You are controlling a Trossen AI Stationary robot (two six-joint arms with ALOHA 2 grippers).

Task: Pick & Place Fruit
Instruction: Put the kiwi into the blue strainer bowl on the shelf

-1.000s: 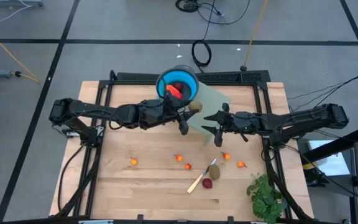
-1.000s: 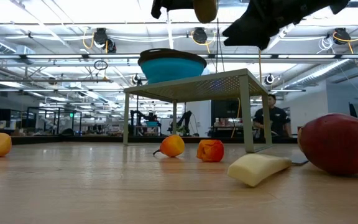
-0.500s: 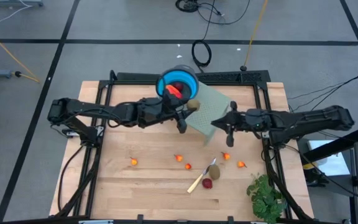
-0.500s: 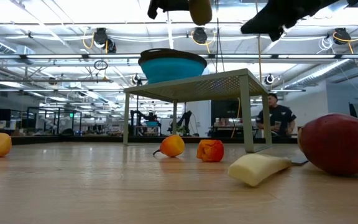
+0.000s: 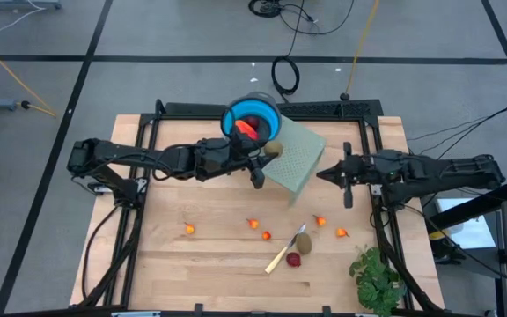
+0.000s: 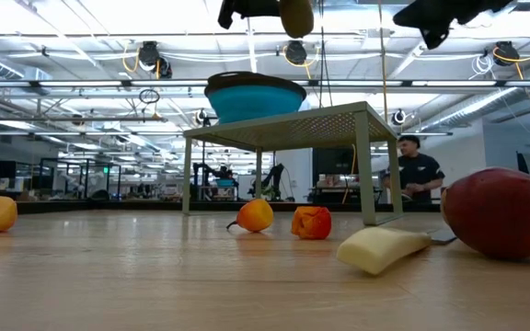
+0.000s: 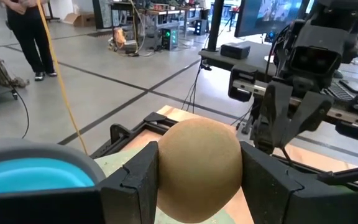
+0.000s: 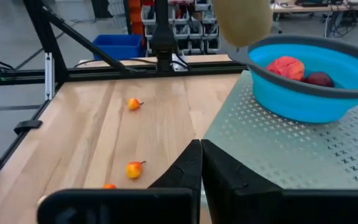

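The blue bowl (image 5: pixel 251 117) sits on a pale green stand (image 5: pixel 296 157) and holds a long red-orange piece (image 5: pixel 246 128) and a dark red ball (image 8: pixel 319 79). Just beside its rim, the left gripper (image 5: pixel 271 151) clamps a brownish-green, matte, rounded oval (image 7: pixel 197 168); its long axis cannot be told. The right gripper (image 5: pixel 324 173), fingers pressed together and empty, hovers by the stand.

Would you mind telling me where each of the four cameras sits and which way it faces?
High view: overhead, straight down on the table; both arms show.
Low view: at tabletop height, level across toward the room; arms overhead.
Left wrist view: on the left arm, past the left gripper holding a brownish-green fruit.
Right wrist view: on the right arm, past the shut right gripper.
Shared: all four show the blue bowl.
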